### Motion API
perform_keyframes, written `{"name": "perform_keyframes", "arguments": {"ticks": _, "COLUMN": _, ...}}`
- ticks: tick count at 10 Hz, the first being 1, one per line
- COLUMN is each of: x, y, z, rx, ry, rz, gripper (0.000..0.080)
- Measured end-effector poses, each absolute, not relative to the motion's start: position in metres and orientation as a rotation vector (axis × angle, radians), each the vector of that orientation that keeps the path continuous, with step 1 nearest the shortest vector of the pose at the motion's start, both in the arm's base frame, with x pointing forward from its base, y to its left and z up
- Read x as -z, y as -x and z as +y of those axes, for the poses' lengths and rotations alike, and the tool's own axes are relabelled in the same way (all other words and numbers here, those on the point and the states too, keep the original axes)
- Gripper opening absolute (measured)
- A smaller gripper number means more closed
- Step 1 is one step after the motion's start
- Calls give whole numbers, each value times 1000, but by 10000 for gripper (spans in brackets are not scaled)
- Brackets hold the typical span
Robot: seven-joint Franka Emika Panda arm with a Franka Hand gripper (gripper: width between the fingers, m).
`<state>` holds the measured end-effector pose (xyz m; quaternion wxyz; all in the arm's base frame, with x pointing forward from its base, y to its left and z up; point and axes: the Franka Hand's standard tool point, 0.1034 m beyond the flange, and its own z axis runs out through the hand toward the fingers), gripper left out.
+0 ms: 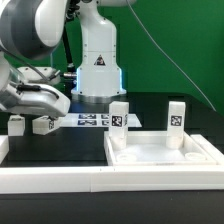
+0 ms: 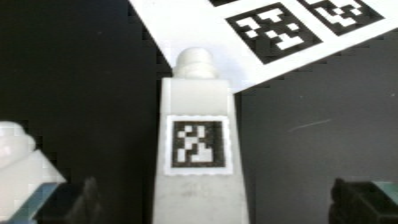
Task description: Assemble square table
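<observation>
The white square tabletop (image 1: 160,152) lies flat on the black table at the exterior view's right. Two tagged white legs (image 1: 119,116) (image 1: 177,116) stand upright at its far corners. Two more legs (image 1: 17,124) (image 1: 43,126) sit loose at the exterior view's left. My gripper (image 1: 38,108) hangs just above them. In the wrist view one loose leg (image 2: 199,130) lies lengthwise between my fingers (image 2: 50,205), tag facing up. My gripper (image 2: 210,205) is open, with dark gaps on both sides of the leg. The other loose leg (image 2: 15,150) shows at the edge.
The marker board (image 1: 90,120) (image 2: 285,30) lies flat on the table just beyond the loose legs, in front of the robot's base (image 1: 98,70). A long white rail (image 1: 60,180) runs along the near edge of the work surface.
</observation>
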<state>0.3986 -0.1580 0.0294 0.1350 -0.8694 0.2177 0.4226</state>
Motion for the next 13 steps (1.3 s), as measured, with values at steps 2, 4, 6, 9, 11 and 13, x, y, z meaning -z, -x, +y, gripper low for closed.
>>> {"name": "perform_keyframes", "arguments": {"ticks": 2, "x": -29, "y": -399, "z": -160, "rx": -1217, "ry": 2522, "rz": 633, "gripper": 649}}
{"name": "perform_keyframes", "arguments": {"ticks": 4, "x": -26, "y": -400, "z": -157, "rx": -1208, "ry": 2537, "rz": 628, "gripper": 649}}
{"name": "perform_keyframes", "arguments": {"ticks": 6, "x": -26, "y": -400, "z": -153, "rx": -1217, "ry": 2539, "rz": 632, "gripper": 649}}
{"name": "perform_keyframes", "arguments": {"ticks": 9, "x": -21, "y": -403, "z": -145, "rx": -1212, "ry": 2553, "rz": 620, "gripper": 649}}
{"name": "perform_keyframes", "arguments": {"ticks": 11, "x": -20, "y": -403, "z": -143, "rx": -1211, "ry": 2554, "rz": 615, "gripper": 649}}
{"name": "perform_keyframes", "arguments": {"ticks": 13, "x": -15, "y": -399, "z": -144, "rx": -1202, "ry": 2562, "rz": 612, "gripper": 649}}
